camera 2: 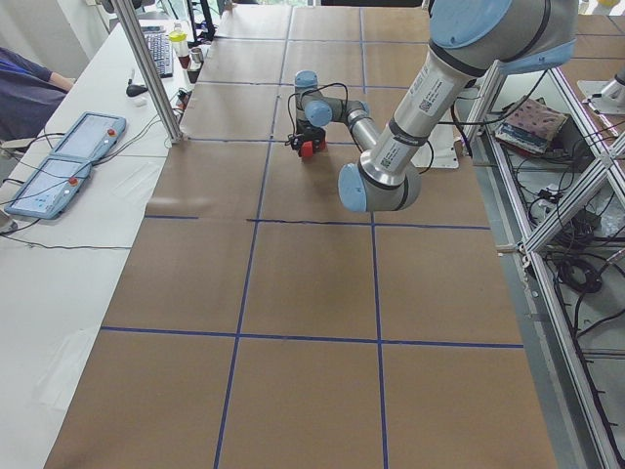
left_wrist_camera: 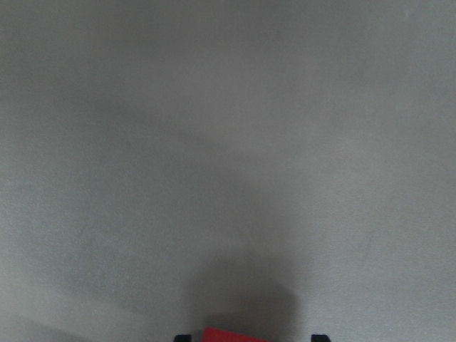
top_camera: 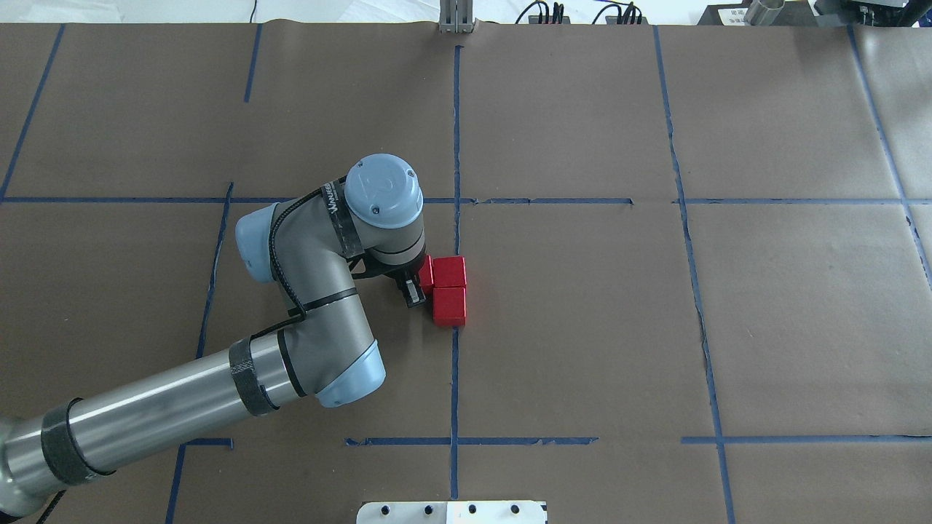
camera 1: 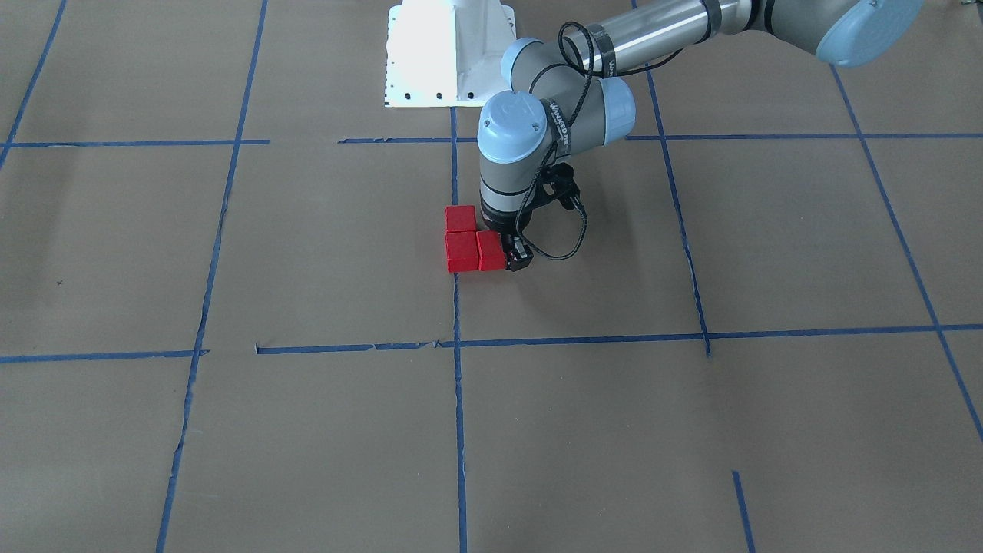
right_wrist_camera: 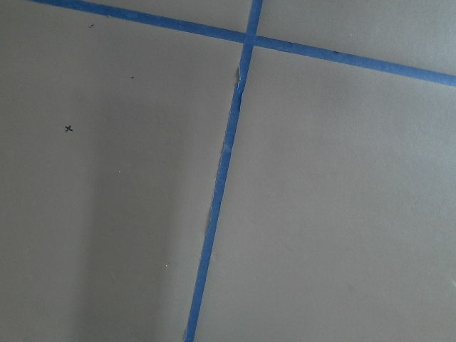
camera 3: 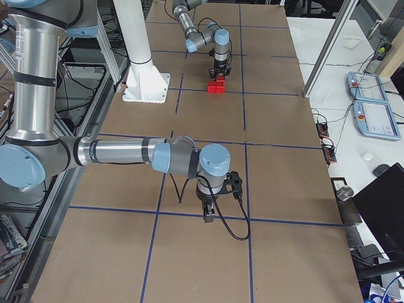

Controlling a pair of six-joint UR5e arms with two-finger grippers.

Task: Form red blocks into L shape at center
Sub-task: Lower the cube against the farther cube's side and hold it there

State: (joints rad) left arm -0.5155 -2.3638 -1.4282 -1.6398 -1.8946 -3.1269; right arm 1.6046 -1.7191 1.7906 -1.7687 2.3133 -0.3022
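At ctr point(top_camera: 568, 327), left hand point(top_camera: 420, 280) astride end of flush-edged red blocks point(top_camera: 449, 273) L, grip unclear; broad paper point(top_camera: 786, 327) around.

strap point(camera 1: 559, 127) on left arm point(camera 1: 660, 34): white lettering, too blurred to read | paper point(right_wrist_camera: 342, 214): small inked x point(right_wrist_camera: 69, 128)

Overhead looks forward-down; front view faces it; side views look lengthwise; wrist views hug paper point(left_wrist_camera: 214, 142). Exteriors share red blocks point(camera 1: 470, 244).
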